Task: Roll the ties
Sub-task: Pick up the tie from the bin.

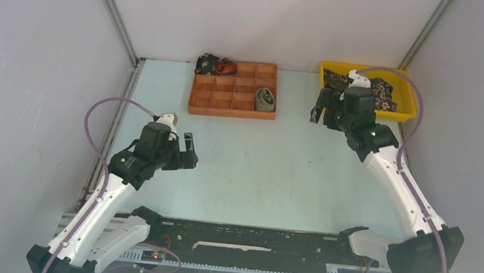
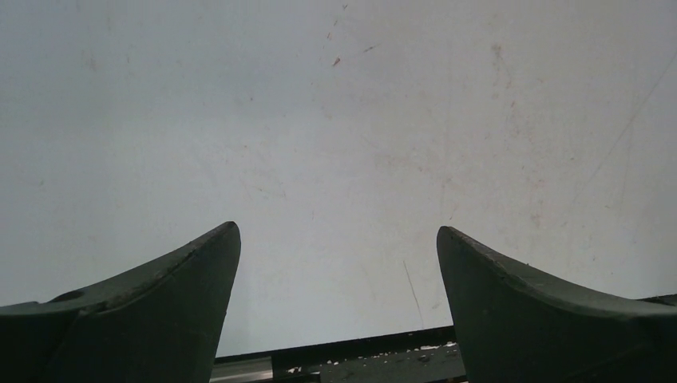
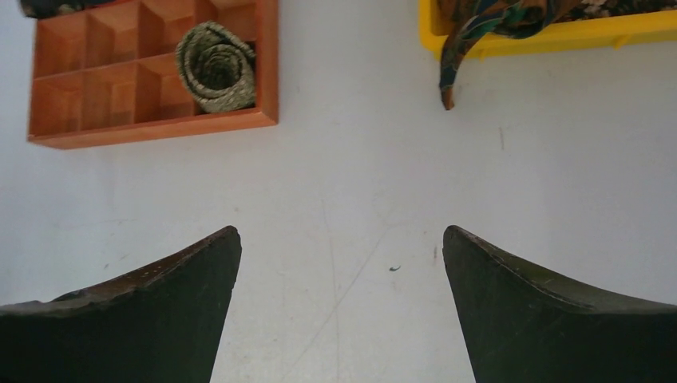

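Dark patterned ties [image 1: 383,95] lie heaped in a yellow bin [image 1: 406,114] at the back right; one pointed end [image 3: 451,68] hangs over the bin's front wall [image 3: 559,36]. A rolled olive tie [image 1: 265,99] [image 3: 215,65] sits in the orange divided tray [image 1: 231,112] [image 3: 152,132], and dark and red rolled ties [image 1: 214,65] fill its back-left corner. My right gripper [image 1: 323,110] [image 3: 342,239] hovers open just left of the bin, nothing between its fingers. My left gripper [image 1: 189,148] [image 2: 338,235] stands open over bare table at the left.
Grey walls enclose the table on the left, right and back. A black rail [image 1: 250,239] runs along the near edge between the arm bases. Purple cables [image 1: 106,108] loop off both arms.
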